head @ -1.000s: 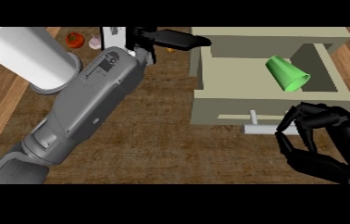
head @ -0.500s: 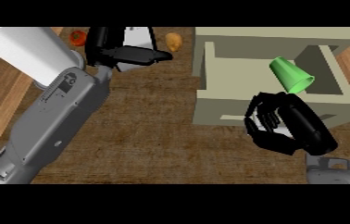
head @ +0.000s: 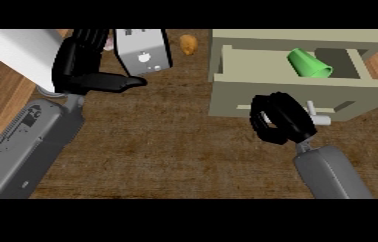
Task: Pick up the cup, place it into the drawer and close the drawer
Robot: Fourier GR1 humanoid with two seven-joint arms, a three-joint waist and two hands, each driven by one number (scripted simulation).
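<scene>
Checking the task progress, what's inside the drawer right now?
A green cup lies tipped on its side in the open drawer. The right hand covers part of the drawer's front.

Right hand curled — left hand open

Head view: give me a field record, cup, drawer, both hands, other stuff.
cup: green plastic cup lying on its side inside the drawer
drawer: beige drawer pulled open, white handle at its front
right hand: black right hand against the drawer front, fingers curled, nothing visibly held
left hand: black left hand at upper left, holding nothing
other: silver toaster; orange item beside it
</scene>
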